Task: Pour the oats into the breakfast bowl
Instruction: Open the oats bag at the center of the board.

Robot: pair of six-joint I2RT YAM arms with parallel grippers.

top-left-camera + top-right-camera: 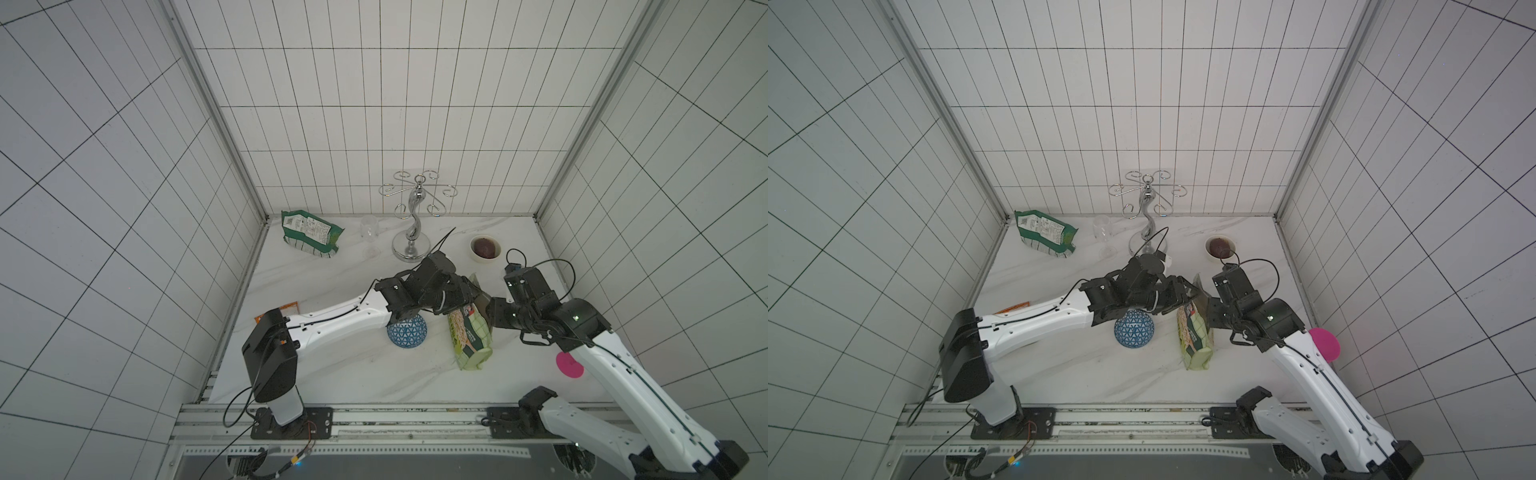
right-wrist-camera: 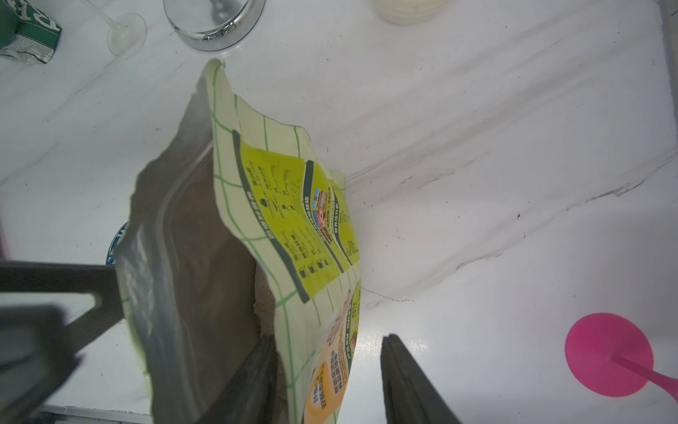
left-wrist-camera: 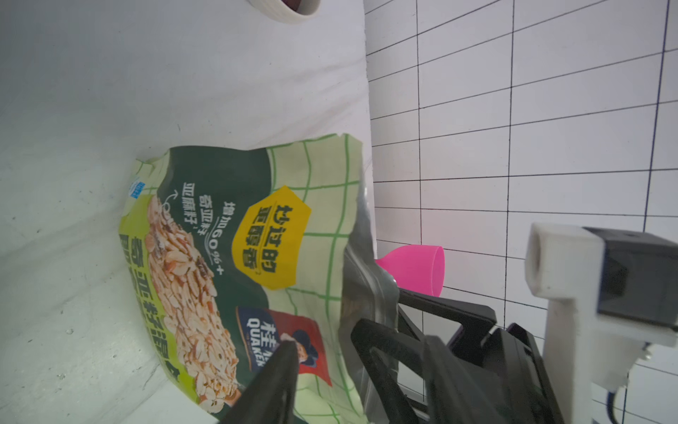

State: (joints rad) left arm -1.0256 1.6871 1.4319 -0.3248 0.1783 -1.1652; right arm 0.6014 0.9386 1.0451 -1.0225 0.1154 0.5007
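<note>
The oats bag (image 1: 471,336) (image 1: 1196,336) stands upright right of centre, light yellow-green with a dark green front panel (image 3: 220,227), its mouth torn open. Pale oats (image 2: 265,304) show inside. The breakfast bowl (image 1: 409,332) (image 1: 1136,332), blue with white triangles, sits just left of the bag, partly under my left forearm. My left gripper (image 3: 324,336) is open, its fingers straddling the bag's front wall at the mouth. My right gripper (image 2: 329,337) is open too, one finger inside the bag, the other outside the back wall with a gap.
A dark green bag (image 1: 309,235), a clear wine glass (image 1: 370,235) and a chrome hook stand (image 1: 411,232) stand at the back. A white bowl (image 1: 485,248) holding a dark object is back right. A pink cup (image 1: 569,365) lies right; an orange packet (image 1: 289,309) lies left.
</note>
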